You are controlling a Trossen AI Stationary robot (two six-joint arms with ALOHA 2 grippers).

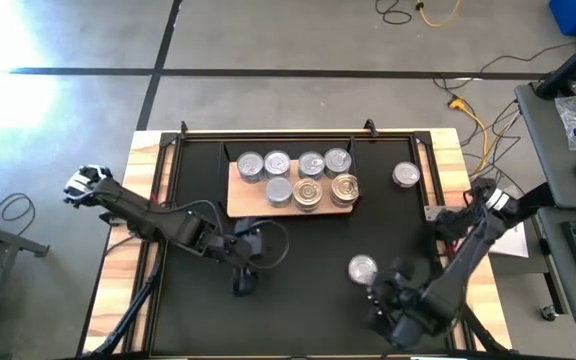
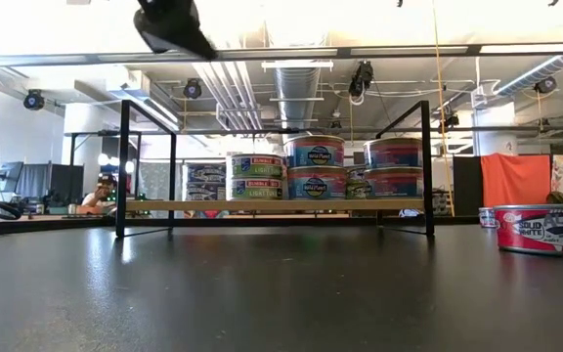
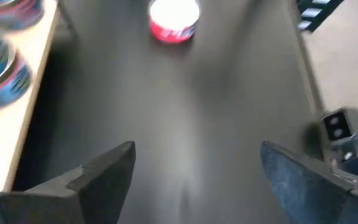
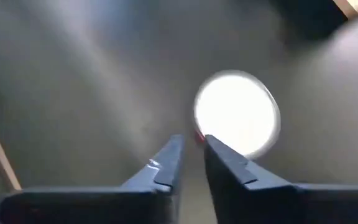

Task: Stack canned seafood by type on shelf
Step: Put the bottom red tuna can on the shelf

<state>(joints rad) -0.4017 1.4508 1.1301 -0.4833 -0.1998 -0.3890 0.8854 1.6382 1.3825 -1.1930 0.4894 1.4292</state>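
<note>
Nearest to me is the right gripper (image 4: 190,140), down at the near right part of the black mat (image 1: 198,310). Its fingers are almost together with just a sliver of gap and nothing in them. The right wrist view has them aimed at the shiny silver top of a short round tin (image 1: 362,267) lying loose on the mat just past the tips. From above that tin is only a bright disc. The low view is the one that shows its red side and tuna label.

A bit left of that, near the middle of the mat, is the left gripper (image 3: 197,149). The wrist view shows its fingers spread wide and empty over bare mat. A red-sided tin sits well ahead of them, and one edge of the board with blue-labelled tins shows too.

Farther back is the light-wood shelf with thin black frame ends (image 1: 236,200), around the far centre of the mat. The top view counts seven tin tops (image 1: 308,193) on it, silver and a couple gold. Only the low view shows some of them stacked two high, green-and-blue labels to the left and blue ones to the right.

Another silver-topped tin (image 1: 406,175) sits alone on the mat right of the shelf.
</note>
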